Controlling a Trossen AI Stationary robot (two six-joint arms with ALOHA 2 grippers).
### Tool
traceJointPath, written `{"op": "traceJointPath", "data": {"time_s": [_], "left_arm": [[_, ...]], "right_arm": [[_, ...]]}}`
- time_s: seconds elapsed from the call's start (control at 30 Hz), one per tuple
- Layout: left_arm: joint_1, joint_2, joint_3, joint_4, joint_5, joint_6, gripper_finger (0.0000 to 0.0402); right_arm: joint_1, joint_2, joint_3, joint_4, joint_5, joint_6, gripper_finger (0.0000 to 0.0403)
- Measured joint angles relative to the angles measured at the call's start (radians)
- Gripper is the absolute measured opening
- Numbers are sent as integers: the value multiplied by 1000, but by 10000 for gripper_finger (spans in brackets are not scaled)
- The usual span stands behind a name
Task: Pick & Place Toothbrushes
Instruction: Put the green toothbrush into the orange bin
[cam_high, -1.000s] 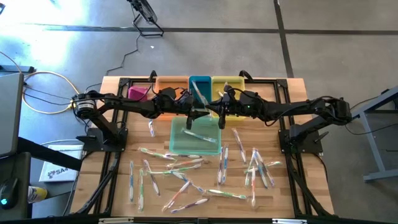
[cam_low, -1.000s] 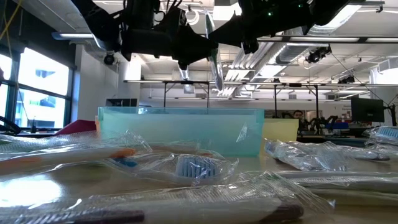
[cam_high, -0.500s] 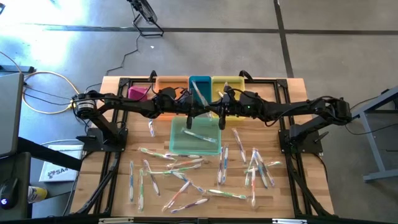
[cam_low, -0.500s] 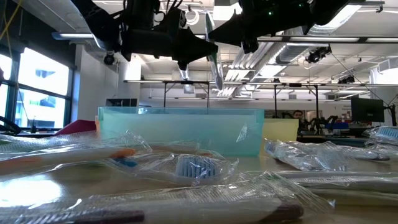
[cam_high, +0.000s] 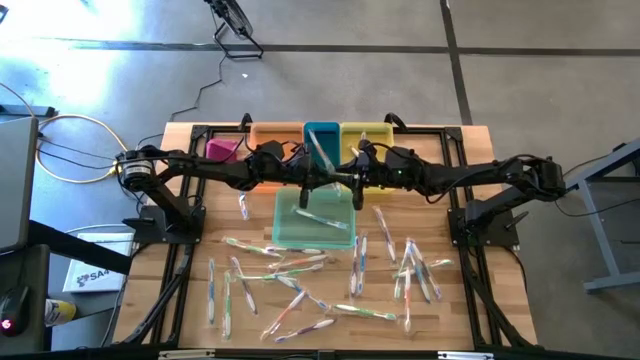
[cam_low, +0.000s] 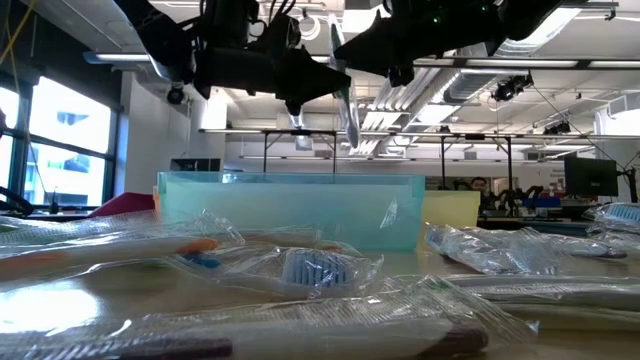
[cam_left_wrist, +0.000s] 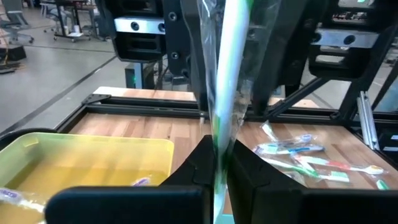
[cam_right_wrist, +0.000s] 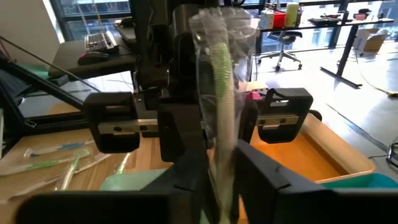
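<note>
A green-handled toothbrush (cam_left_wrist: 229, 74) in a clear wrapper stands nearly upright in the air above the teal bin (cam_high: 314, 222). My left gripper (cam_left_wrist: 217, 167) is shut on it and points level toward the table's right. My right gripper (cam_right_wrist: 219, 163) faces it from the right and is open, one finger on each side of the same toothbrush (cam_right_wrist: 221, 93). Whether those fingers touch the wrapper, I cannot tell. Many more wrapped toothbrushes (cam_high: 300, 290) lie flat on the near half of the table, and one (cam_high: 318, 214) lies in the teal bin. My left gripper pinches the wrapped toothbrush's green handle (cam_left_wrist: 219, 144) between its two fingers. The fingers are level, come from the table's left and lie across the handle. The toothbrush stands slightly tilted, lifted clear of the bin, with its lower end (cam_low: 351, 135) hanging below the fingers.
A row of bins stands along the far edge: pink (cam_high: 221, 150), orange (cam_high: 275, 134), blue (cam_high: 321, 133) and yellow (cam_high: 366, 134). A black frame (cam_high: 470, 215) borders the table. Both arms meet over the table's middle.
My left gripper has shut on the toothbrush's handle without moving. My right gripper, shut on the toothbrush until now, has opened its fingers. The toothbrush has stayed upright in the same place above the teal bin.
</note>
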Motion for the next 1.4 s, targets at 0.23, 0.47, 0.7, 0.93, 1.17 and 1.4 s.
{"op": "traceJointPath", "data": {"time_s": [0.23, 0.47, 0.7, 0.93, 1.17, 1.4], "left_arm": [[0, 0, 0, 0, -27, 0, 11], [14, 0, 0, -30, -24, -2, 10], [113, 0, 26, -136, 45, -76, 10], [226, -27, 130, -367, 175, -78, 10], [280, -73, 314, -790, 145, 52, 10], [323, -101, 529, -1275, 51, 159, 10]], "right_arm": [[0, -34, 0, -35, -4, 0, 184], [0, -192, 2, -239, 42, 1, 236], [0, -318, 2, -455, 107, 49, 240], [0, -337, 1, -607, 107, 76, 235], [-2, -329, 0, -668, 157, 77, 218], [-2, -328, 0, -665, 160, 77, 198]]}}
